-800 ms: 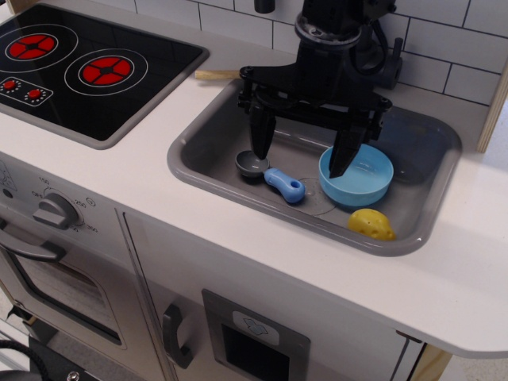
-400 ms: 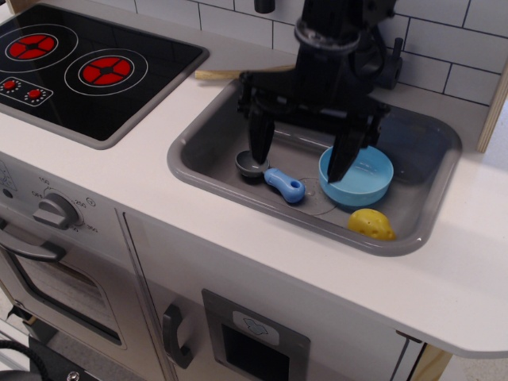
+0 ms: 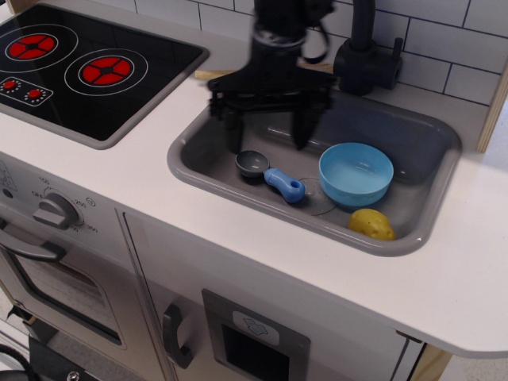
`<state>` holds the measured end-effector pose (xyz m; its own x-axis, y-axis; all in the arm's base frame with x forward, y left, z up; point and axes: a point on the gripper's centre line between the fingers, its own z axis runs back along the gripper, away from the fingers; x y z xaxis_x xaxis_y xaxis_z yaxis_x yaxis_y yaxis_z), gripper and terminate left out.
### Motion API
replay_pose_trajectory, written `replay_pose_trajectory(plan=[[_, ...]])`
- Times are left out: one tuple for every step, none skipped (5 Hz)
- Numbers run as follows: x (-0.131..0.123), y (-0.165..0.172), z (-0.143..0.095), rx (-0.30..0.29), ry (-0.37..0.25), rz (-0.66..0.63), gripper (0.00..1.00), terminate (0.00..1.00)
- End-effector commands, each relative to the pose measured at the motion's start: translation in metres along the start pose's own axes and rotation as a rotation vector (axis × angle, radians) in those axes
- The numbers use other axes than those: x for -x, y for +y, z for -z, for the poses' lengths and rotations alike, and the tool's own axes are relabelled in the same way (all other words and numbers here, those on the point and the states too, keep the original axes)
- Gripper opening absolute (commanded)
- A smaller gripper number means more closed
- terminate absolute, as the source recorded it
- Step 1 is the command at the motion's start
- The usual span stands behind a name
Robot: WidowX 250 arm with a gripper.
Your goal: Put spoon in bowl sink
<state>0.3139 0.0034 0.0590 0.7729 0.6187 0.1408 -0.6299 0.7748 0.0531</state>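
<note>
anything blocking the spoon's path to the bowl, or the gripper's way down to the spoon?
Nothing visible. The open black gripper hangs above the grey-scooped, blue-handled toy spoon. Bare grey sink floor separates the spoon from the round light blue plastic bowl; the yellow lumpy toy sits off that path.

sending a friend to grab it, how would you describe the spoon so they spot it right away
Look in the grey sink set into the white counter, right of the black stove. The spoon lies on the sink floor, left of the light blue bowl. It alone has a round dark grey scoop and a chunky bright blue handle.
</note>
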Motion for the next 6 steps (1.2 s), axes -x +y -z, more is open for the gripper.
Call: replay_pose_trajectory(plan=[[-0.023,-0.006,0.032,0.03,-0.03,-0.078,1.0,0.0],[-0.026,-0.004,0.044,0.061,-0.006,-0.171,1.0,0.0],[-0.027,0.001,0.051,0.109,0.029,-0.258,1.0,0.0],[-0.028,0.001,0.06,0.118,0.04,-0.305,1.0,0.0],[-0.026,0.0,0.069,0.111,0.043,-0.324,1.0,0.0],[-0.024,0.0,0.074,0.099,0.046,-0.34,1.0,0.0]])
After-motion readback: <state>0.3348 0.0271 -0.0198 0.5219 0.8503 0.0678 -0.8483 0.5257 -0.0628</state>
